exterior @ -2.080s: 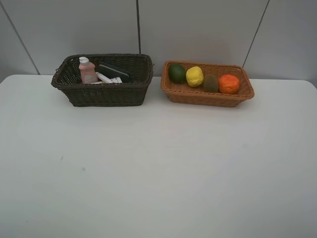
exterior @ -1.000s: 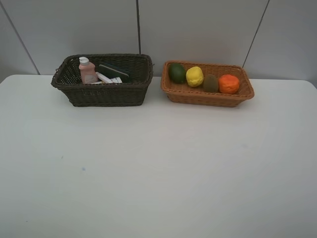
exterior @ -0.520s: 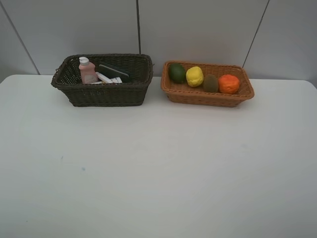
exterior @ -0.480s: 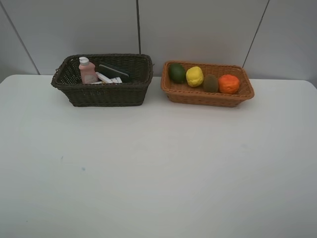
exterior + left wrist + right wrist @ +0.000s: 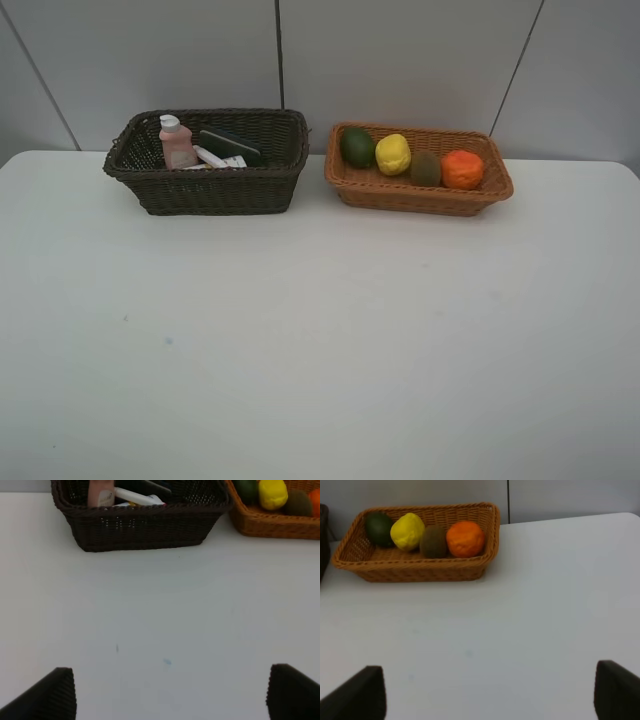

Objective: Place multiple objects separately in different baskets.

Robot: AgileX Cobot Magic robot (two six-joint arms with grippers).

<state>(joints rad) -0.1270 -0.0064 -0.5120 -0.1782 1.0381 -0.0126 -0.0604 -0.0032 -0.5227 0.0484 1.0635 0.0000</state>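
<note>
The dark brown basket (image 5: 205,185) at the back left holds the pink bottle (image 5: 177,143), the white-and-red marker (image 5: 215,158) and the dark eraser block (image 5: 232,146). The orange-tan basket (image 5: 420,195) at the back right holds the avocado (image 5: 357,147), lemon (image 5: 393,154), kiwi (image 5: 426,167) and orange (image 5: 462,169) in a row. Neither arm shows in the high view. My left gripper (image 5: 170,692) hangs open over bare table, well short of the dark basket (image 5: 140,527). My right gripper (image 5: 487,692) is open too, short of the tan basket (image 5: 415,567). The white bottle with the blue cap is hidden.
The white table (image 5: 320,330) stretches from the baskets to the near edge. A grey panelled wall (image 5: 400,60) rises right behind both baskets. Two faint specks (image 5: 167,341) mark the table's left half.
</note>
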